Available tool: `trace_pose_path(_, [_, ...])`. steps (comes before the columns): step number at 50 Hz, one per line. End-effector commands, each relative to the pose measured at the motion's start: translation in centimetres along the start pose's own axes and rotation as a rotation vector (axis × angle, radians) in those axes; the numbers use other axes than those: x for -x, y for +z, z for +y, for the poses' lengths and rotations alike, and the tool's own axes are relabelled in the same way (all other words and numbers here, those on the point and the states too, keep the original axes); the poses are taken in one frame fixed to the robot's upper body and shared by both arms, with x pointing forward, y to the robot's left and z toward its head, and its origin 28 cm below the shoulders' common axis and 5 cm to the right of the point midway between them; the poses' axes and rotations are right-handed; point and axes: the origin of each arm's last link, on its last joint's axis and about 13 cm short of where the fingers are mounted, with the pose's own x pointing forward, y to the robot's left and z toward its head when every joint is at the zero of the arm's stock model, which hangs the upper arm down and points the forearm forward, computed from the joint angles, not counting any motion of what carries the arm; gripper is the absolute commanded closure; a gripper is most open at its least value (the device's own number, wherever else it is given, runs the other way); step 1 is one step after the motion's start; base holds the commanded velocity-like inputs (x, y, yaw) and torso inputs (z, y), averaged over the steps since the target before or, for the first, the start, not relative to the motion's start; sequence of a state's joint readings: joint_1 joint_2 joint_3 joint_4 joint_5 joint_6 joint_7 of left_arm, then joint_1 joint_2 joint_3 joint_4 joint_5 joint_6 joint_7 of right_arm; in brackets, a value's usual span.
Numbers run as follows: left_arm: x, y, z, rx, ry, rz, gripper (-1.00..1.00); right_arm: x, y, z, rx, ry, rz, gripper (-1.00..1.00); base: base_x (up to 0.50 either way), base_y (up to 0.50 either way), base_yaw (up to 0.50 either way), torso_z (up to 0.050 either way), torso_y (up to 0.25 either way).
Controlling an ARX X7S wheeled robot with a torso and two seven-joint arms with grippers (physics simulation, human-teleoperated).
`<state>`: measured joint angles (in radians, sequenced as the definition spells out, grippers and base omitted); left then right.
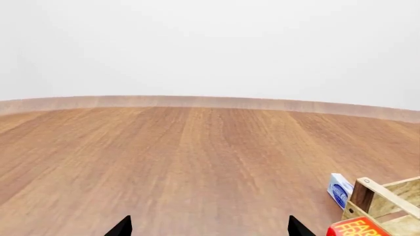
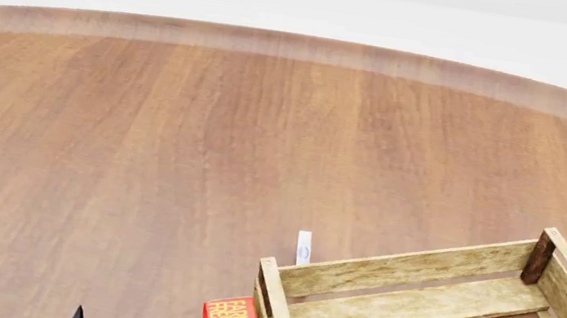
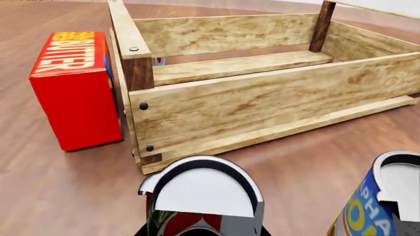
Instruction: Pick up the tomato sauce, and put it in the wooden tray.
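Tomato sauce (image 3: pixel 200 206) just outside the wooden tray (image 3: pixel 262 103); left fingers (image 1: pixel 125 227) spread, right fingers' state unclear

Wooden tray (image 3: pixel 262 103): pale rough-grained slats, darker posts. Table (image 2: pixel 153 150): smooth brown wood grain. Tomato sauce (image 3: pixel 200 206): glossy label, silvery-white top.

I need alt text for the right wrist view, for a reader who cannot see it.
An empty wooden tray stands on a wooden table, with a red butter box against its end. Nearest the camera are the tomato sauce and a blue-and-yellow can.
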<state>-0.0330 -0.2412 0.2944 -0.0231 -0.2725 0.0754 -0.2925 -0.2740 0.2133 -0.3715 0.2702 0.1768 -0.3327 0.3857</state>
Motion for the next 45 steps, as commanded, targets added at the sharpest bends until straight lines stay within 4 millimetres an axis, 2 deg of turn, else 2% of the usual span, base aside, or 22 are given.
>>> trace_pose_path(1, [0.1,0.0,0.0,-0.001,0.0,0.0,-1.0,0.3,0.0,0.0,0.022,0.006,-0.01,1.0,0.0,0.0,0.0,0.0,0.0])
trace_pose_path(6, [0.0,0.0,0.0,-0.001,0.001,0.001,-1.0,1.7,1.2,0.0,0.015,-0.006,-0.091,1.0,0.0,0.0,0.0,0.0,0.0])
trace_pose_path(12, [0.0,0.0,0.0,-0.001,0.001,0.0,-1.0,4.5,3.0,0.1,0.008,0.039,-0.22,1.0,0.0,0.0,0.0,0.0,0.0])
trace_pose_path(17, [0.1,0.0,0.0,0.001,0.001,0.0,-1.0,5.6,3.7,0.1,-0.003,0.032,-0.279,1.0,0.0,0.0,0.0,0.0,0.0])
trace_pose_path(20, [0.1,0.0,0.0,0.004,0.001,0.001,-1.0,5.9,3.8,0.2,0.037,0.016,-0.327,1.0,0.0,0.0,0.0,0.0,0.0])
trace_pose_path(27, [0.1,0.0,0.0,0.004,0.001,0.001,-1.0,6.0,4.1,0.2,0.029,0.021,-0.325,1.0,0.0,0.0,0.0,0.0,0.0])
trace_pose_path(45, [-0.1,-0.1,0.0,-0.001,-0.001,0.003,-1.0,6.3,6.3,0.2,0.021,0.026,-0.405,1.0,0.0,0.0,0.0,0.0,0.0])
